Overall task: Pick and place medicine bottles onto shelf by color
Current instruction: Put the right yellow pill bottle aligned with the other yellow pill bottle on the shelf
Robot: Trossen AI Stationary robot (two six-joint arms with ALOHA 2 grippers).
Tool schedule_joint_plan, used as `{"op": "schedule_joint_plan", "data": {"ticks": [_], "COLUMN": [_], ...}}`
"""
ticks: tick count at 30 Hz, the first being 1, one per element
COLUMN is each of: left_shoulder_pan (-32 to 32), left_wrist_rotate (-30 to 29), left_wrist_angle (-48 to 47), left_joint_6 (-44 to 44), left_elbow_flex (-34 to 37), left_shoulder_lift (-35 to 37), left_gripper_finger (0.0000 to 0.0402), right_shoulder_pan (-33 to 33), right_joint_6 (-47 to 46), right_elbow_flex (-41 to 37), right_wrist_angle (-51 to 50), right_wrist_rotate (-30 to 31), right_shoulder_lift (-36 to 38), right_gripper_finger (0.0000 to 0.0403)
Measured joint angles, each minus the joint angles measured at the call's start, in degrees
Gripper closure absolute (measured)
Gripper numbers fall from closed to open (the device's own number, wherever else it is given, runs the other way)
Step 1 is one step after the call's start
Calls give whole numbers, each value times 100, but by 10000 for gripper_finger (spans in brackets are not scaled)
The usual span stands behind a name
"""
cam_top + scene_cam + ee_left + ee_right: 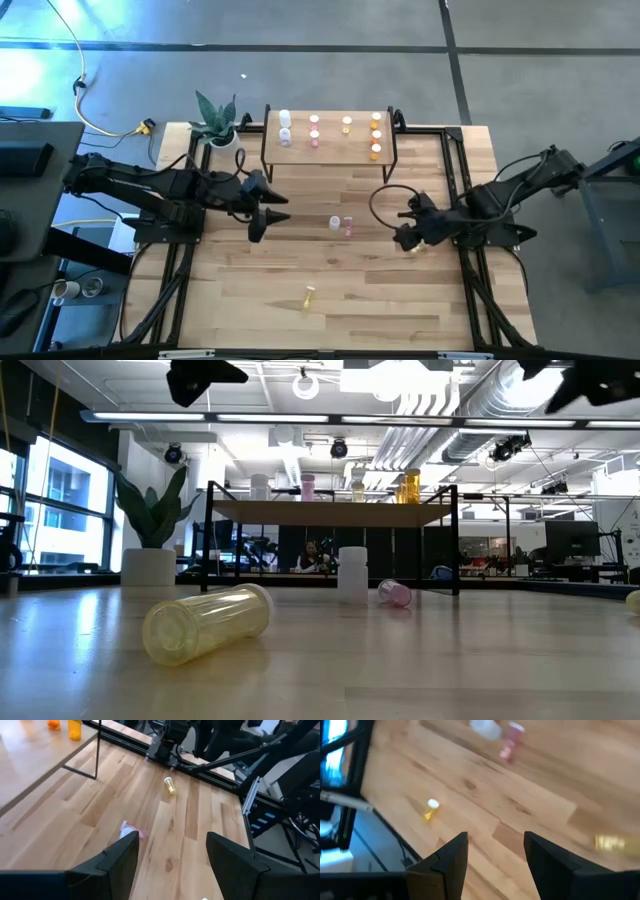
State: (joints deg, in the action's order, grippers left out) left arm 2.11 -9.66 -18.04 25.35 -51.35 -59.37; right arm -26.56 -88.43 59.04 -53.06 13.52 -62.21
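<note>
Bottles lie scattered on the wooden bench, and each camera catches something different. Nearest the front edge, a pale yellow bottle lies on its side; the low view shows its translucent body and round base end-on, while the overhead camera reduces it to a small sliver. No label or writing can be read on any bottle.

Toward the middle, a white bottle stands upright beside a pink bottle lying flat; the low view confirms that pose. The left gripper hovers left of this pair with fingers spread and nothing between them, and its wrist camera shows the pink bottle just ahead of one finger. The right gripper hangs to the right, also released and empty; a second yellow bottle lies close by it, seen lying flat from the left wrist.

At the back, the shelf carries white, pink, yellow and orange bottles in separate columns, all standing. A potted plant sits left of it.
</note>
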Motion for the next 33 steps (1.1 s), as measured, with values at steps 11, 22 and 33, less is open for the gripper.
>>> {"op": "schedule_joint_plan", "data": {"ticks": [11, 22, 33], "left_shoulder_pan": [-7, -7, -7], "left_wrist_rotate": [209, 209, 205], "left_wrist_angle": [177, 173, 170], "left_joint_6": [-348, -696, -749], "left_elbow_flex": [0, 0, -1], "left_shoulder_lift": [0, 0, 0], "left_gripper_finger": [182, 182, 182], "right_shoulder_pan": [-282, -280, -287], "right_joint_6": [-2102, -3366, -4155], "right_elbow_flex": [-373, -373, -373], "right_wrist_angle": [-241, -666, -1000], "right_wrist_rotate": [-14, -63, -505], "right_shoulder_lift": [-541, -1487, -2303], "right_gripper_finger": [219, 219, 219]}}
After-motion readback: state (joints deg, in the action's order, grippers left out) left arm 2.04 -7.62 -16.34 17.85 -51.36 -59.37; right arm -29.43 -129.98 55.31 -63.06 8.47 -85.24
